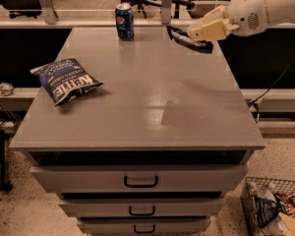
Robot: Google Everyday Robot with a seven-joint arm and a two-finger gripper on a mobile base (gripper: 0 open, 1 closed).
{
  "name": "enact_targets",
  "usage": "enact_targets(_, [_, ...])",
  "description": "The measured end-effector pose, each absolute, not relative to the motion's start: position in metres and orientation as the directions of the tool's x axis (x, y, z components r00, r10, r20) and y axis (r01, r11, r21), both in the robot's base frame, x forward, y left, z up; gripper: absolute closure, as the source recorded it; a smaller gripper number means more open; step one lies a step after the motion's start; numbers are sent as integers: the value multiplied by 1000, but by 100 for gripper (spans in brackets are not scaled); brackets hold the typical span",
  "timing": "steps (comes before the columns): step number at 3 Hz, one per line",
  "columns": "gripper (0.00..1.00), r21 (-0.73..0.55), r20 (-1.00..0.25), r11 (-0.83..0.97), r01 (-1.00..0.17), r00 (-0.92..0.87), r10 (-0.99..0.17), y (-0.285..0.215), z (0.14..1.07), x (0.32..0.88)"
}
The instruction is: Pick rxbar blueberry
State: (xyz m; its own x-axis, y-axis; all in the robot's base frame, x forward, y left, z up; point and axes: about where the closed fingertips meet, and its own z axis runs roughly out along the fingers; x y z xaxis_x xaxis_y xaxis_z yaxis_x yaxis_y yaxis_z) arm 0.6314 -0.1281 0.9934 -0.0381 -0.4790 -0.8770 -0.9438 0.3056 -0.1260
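In the camera view, the grey table (pixel 152 107) has a wide bare top in the middle and at the front. The chip bag (pixel 66 80) lies near its left edge, and the Pepsi can (pixel 124 20) stands at the far edge. At the far right corner, the gripper (pixel 199 32) is clamped on the rxbar blueberry (pixel 183 37), which sticks out toward the can.

Cabinet top (pixel 137 97): smooth grey, dull sheen. Above its far right corner, a cream matt-plastic gripper (pixel 192 33) pinches the dark-wrapped rxbar blueberry (pixel 179 36). Chip bag (pixel 66 80) on its left side: crinkled film.
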Motion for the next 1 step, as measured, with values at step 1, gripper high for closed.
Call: enact_targets(1, [100,-121,-887,299,-947,-32,-460,-124,998,630])
